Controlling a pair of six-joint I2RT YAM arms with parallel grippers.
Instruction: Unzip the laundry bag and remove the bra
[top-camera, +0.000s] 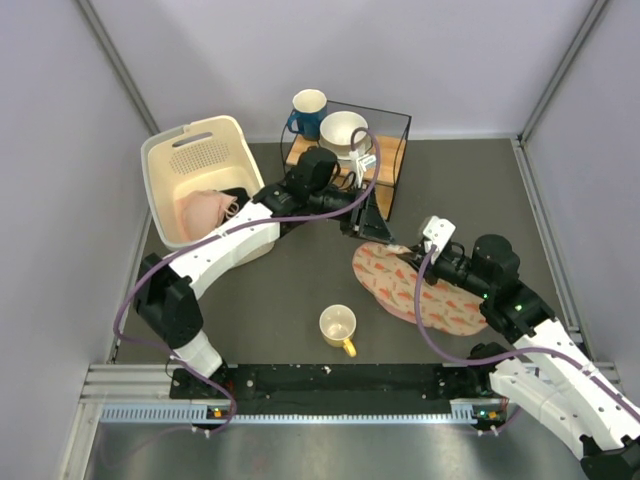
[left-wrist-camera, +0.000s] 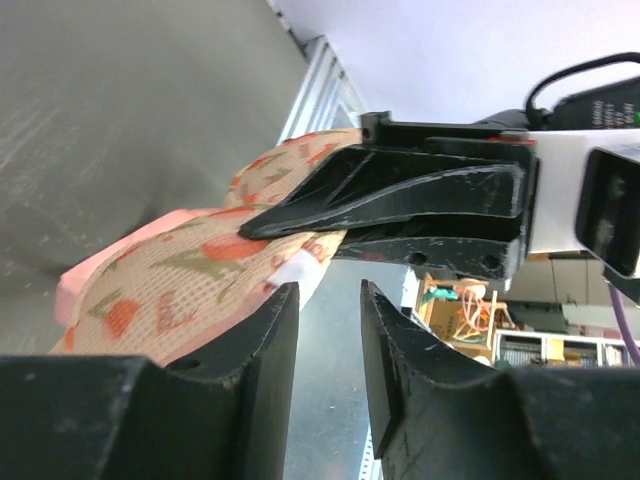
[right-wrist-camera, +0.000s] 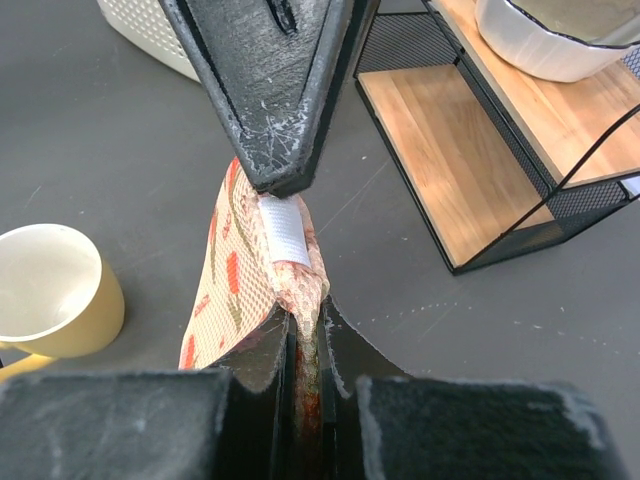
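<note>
The laundry bag (top-camera: 425, 292) lies right of centre, beige-pink cloth with red-orange prints. My right gripper (top-camera: 408, 252) is shut on its far-left edge; in the right wrist view the cloth (right-wrist-camera: 240, 270) is pinched between the jaws of the right gripper (right-wrist-camera: 308, 312). A white tag (right-wrist-camera: 283, 228) sits just past them. My left gripper (top-camera: 373, 228) hangs over that same end. In the left wrist view the left gripper (left-wrist-camera: 330, 290) stands open with nothing in the gap, beside the bag (left-wrist-camera: 190, 280). The peach-pink bra (top-camera: 205, 212) lies in the white basket (top-camera: 175, 150).
A yellow mug (top-camera: 339, 327) stands in front of the bag. A black wire shelf (top-camera: 392, 160) with a wooden board, a white bowl (top-camera: 343, 132) and a blue mug (top-camera: 306, 110) stand at the back. A black garment (top-camera: 236, 195) shares the basket.
</note>
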